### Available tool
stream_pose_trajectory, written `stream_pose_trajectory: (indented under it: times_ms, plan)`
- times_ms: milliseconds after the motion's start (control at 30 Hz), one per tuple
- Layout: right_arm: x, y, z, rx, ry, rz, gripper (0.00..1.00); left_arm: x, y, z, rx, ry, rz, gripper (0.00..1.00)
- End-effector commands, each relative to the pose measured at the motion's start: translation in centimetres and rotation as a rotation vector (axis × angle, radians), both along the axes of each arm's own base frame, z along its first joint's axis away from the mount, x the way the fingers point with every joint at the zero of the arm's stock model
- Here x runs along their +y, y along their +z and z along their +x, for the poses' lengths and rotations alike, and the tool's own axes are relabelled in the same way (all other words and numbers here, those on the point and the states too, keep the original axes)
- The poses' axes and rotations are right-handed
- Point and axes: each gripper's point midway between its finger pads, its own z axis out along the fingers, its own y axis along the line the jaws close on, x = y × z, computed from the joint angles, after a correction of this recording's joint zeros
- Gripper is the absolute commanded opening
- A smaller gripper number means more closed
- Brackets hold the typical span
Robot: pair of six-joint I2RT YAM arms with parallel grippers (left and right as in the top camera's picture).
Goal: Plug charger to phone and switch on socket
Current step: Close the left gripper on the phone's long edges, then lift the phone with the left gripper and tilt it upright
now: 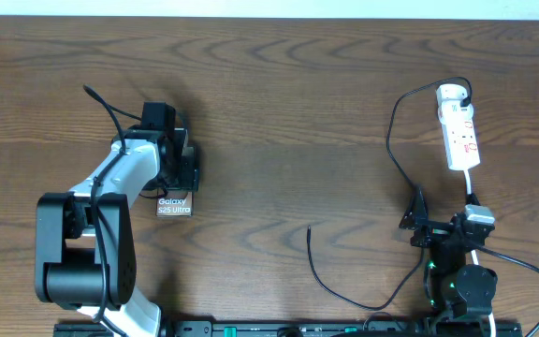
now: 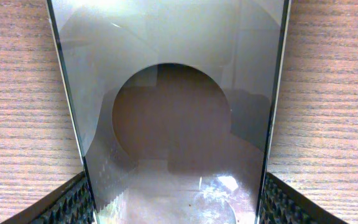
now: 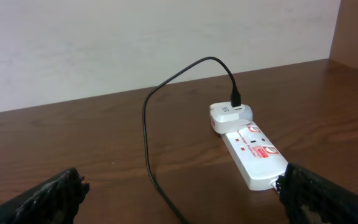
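Observation:
The bronze-gold phone [image 1: 174, 206] lies flat on the table, its "Galaxy" lettering facing up. My left gripper [image 1: 178, 161] is shut on the phone. In the left wrist view the glossy phone [image 2: 179, 93] fills the space between both finger pads [image 2: 179, 208]. The black charger cable [image 1: 391, 140] runs from its adapter on the far end of the white socket strip [image 1: 458, 126] in a long loop down to a free tip [image 1: 309, 227]. My right gripper [image 1: 443, 227] is open and empty, just near of the strip [image 3: 253, 149], with the cable [image 3: 146, 124] ahead of the fingers [image 3: 179, 199].
The strip's white cord [image 1: 469, 187] runs from its near end past my right gripper's right finger. A white wall [image 3: 135, 43] stands beyond the table's far edge. The cable loop [image 1: 372, 304] lies near the front edge.

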Motion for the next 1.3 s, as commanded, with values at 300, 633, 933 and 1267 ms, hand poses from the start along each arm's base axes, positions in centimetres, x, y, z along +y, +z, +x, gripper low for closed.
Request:
stream_pose_trajectory:
  times_ms: [300, 633, 933, 1267]
  plan:
    - [0.1, 0.0, 0.0, -0.001, 0.002, -0.008, 0.99, 0.3, -0.8, -0.8, 0.03, 0.004, 0.011, 0.07]
    - [0.1, 0.0, 0.0, -0.001, 0.002, -0.008, 0.99, 0.3, -0.8, -0.8, 0.031, 0.005, 0.011, 0.07]
    - [0.1, 0.0, 0.0, -0.001, 0.002, -0.008, 0.99, 0.3, -0.8, -0.7, 0.029, 0.005, 0.011, 0.08]
    - [0.1, 0.0, 0.0, -0.001, 0.002, -0.008, 0.99, 0.2, 0.3, 0.6, -0.019, 0.005, 0.008, 0.07]
